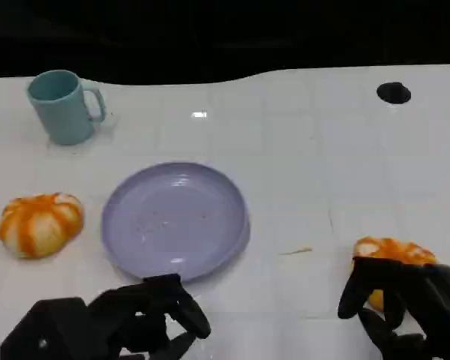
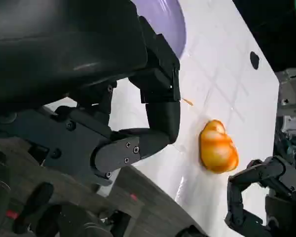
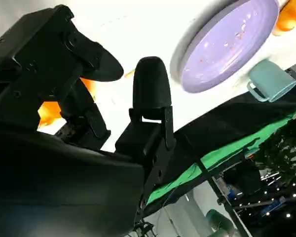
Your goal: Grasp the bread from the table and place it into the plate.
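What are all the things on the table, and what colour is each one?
Bread: two, orange and white. One lies at the table's left, apart from the plate; the other lies at the right, just beyond the right hand.
Plate: one, pale purple, bare, in the middle of the table.
Mug: one, teal, upright, at the far left, handle pointing right.
Small round spot: one, black, far right of the table; too small to tell what it is.
Table: one, white.
Left hand: one, black, near the plate's close edge, holding nothing.
Right hand: one, black, fingers shut, over the right bread; whether they touch it is unclear.
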Controlling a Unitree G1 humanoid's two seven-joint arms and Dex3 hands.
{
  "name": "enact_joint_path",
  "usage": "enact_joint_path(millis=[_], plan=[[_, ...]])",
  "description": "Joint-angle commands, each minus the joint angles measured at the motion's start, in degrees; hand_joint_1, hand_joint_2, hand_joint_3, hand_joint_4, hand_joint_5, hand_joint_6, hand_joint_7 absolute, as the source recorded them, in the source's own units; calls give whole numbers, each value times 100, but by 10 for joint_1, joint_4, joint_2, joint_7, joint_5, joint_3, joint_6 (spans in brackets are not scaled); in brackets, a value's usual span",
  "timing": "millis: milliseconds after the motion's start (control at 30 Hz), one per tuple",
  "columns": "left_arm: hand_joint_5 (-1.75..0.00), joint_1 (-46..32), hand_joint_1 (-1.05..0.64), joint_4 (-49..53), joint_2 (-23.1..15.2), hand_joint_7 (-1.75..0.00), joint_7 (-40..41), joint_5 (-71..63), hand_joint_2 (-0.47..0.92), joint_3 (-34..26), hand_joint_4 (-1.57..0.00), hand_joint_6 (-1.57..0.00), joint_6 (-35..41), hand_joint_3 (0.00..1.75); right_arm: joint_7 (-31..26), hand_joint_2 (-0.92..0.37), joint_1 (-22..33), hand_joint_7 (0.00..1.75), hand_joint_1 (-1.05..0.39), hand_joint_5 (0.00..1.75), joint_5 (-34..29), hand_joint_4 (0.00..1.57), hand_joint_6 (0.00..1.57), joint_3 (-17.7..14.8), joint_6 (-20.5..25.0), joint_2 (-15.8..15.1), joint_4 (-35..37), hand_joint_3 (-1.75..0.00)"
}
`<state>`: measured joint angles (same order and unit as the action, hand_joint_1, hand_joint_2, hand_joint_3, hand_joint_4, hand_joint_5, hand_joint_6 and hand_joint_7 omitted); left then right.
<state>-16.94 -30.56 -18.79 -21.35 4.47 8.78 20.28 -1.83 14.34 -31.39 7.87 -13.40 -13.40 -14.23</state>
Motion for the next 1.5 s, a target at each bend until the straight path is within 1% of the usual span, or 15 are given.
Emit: enact_joint_path(millis=[33,300,433,667,833,1033,1133,1233,1267,1300,1333,1367,1400,1467,1500], plan=[[-175,-3,-30,-4,-11,-146,-4,0,80,-6,-63,-57,4,77,-4,-29,1,128,-6,175,3,92,90,0,-2,-4,-3,-125],[-175,-3,-28,-7,-8,-146,-2,4,79,-5,-64,-58,8,78,-3,-27,2,129,-4,175,1,92,90,-2,-4,-7,-2,-129],[-175,-3,-31,-7,-9,-146,-2,4,79,-4,-65,-58,4,78,-2,-29,2,128,-5,175,-1,93,90,-1,1,-5,-5,-124],[-175,-4,-32,-7,-12,-146,-2,2,80,-4,-64,-58,3,77,-1,-30,3,127,-5,175,-1,92,90,-1,1,-3,-7,-124],[-175,-3,-30,-7,-9,-146,-1,6,80,-5,-63,-57,7,76,-2,-27,2,127,-4,175,1,93,91,-2,-1,-4,-5,-130],[-175,-1,-31,-7,-10,-145,0,1,80,-1,-63,-58,8,75,2,-27,2,126,-4,175,3,92,90,-5,2,-6,-7,-130],[-175,-1,-30,-8,-11,-145,0,-1,81,0,-63,-58,7,75,4,-26,1,121,-4,175,0,91,90,-7,1,-10,-15,-133],[-175,-1,-30,-12,-10,-145,1,0,81,0,-63,-58,16,74,10,-28,2,110,-3,173,-5,85,89,-10,13,-12,-31,-128],[-175,-1,-30,-12,-9,-145,1,3,81,-1,-64,-58,17,74,14,-29,3,101,-4,164,-9,82,88,-11,20,-12,-39,-123],[-175,-2,-30,-12,-8,-145,1,4,81,-1,-64,-58,17,74,17,-29,4,93,-5,155,-11,81,89,-11,26,-12,-45,-119],[-175,-2,-30,-11,-8,-145,1,6,81,-2,-65,-58,17,74,17,-30,4,89,-6,150,-17,81,90,-12,31,-13,-52,-117],[-175,-2,-30,-11,-8,-145,0,6,81,-3,-65,-58,16,74,18,-29,4,83,-8,139,-27,83,91,-13,39,-14,-59,-112],[-175,-2,-30,-10,-8,-145,0,6,81,-3,-65,-58,15,74,19,-31,4,74,-13,128,-37,83,91,-13,46,-16,-66,-104],[-175,-1,-30,-11,-10,-145,-1,6,81,-3,-65,-58,16,74,32,-35,3,62,-18,116,-63,80,91,-13,68,-24,-84,-94],[-175,-1,-30,-12,-11,-145,-2,5,81,-3,-65,-58,16,74,41,-42,2,51,-23,108,-77,76,87,-12,78,-30,-92,-81]])
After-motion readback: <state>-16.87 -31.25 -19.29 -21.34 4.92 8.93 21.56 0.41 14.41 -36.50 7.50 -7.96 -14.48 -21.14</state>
